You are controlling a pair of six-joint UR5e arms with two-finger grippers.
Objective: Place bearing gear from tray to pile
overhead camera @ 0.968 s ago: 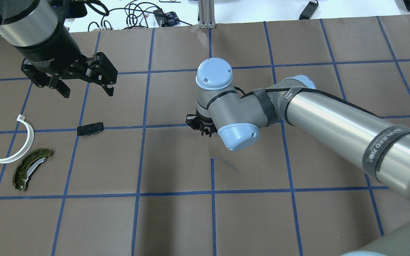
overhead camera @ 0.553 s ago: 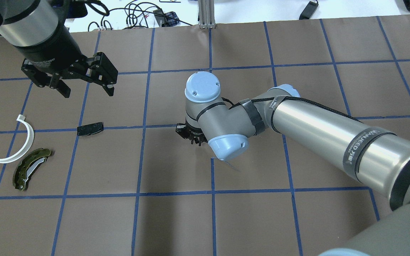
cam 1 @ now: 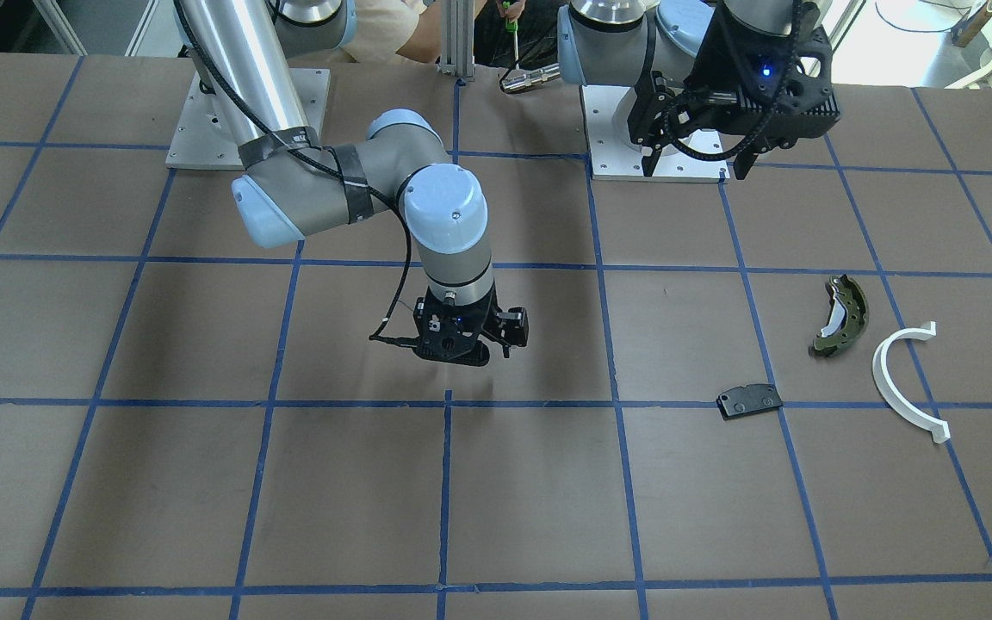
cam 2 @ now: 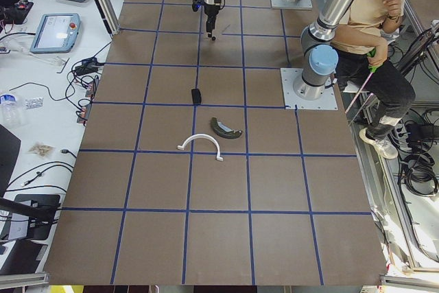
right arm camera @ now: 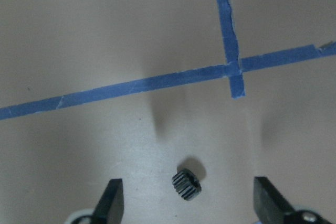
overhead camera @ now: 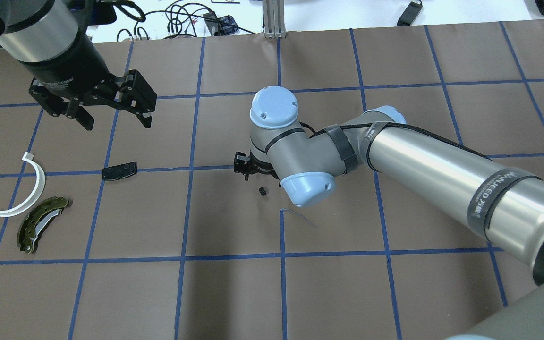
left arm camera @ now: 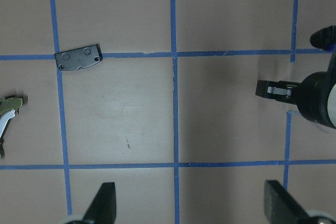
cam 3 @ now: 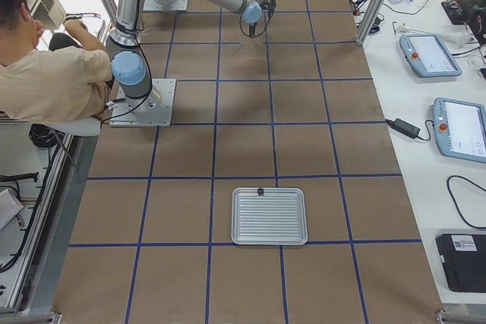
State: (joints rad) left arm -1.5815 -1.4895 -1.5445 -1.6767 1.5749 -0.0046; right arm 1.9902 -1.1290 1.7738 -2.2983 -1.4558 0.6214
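The bearing gear (overhead camera: pixel 262 191) is small, black and toothed. It lies loose on the brown paper near the table's middle. In the right wrist view the gear (right arm camera: pixel 186 184) sits between the spread fingers of my right gripper (right arm camera: pixel 189 203), which is open and touches nothing. That gripper (overhead camera: pixel 246 169) hovers just over the gear. The pile lies at the left: black pad (overhead camera: pixel 119 171), white half-ring (overhead camera: pixel 21 193), olive brake shoe (overhead camera: pixel 40 224). My left gripper (overhead camera: pixel 111 118) is open and empty, above and behind the pad.
A ribbed metal tray (cam 3: pixel 269 216) lies far off at the table's right end, with a small dark part (cam 3: pixel 260 191) at its rim. Blue tape lines grid the paper. Cables and tablets lie beyond the far edge. A person sits behind the robot bases.
My right gripper moved left with the gear, then opened. The gear now lies on the paper beneath it. The left arm has not moved.
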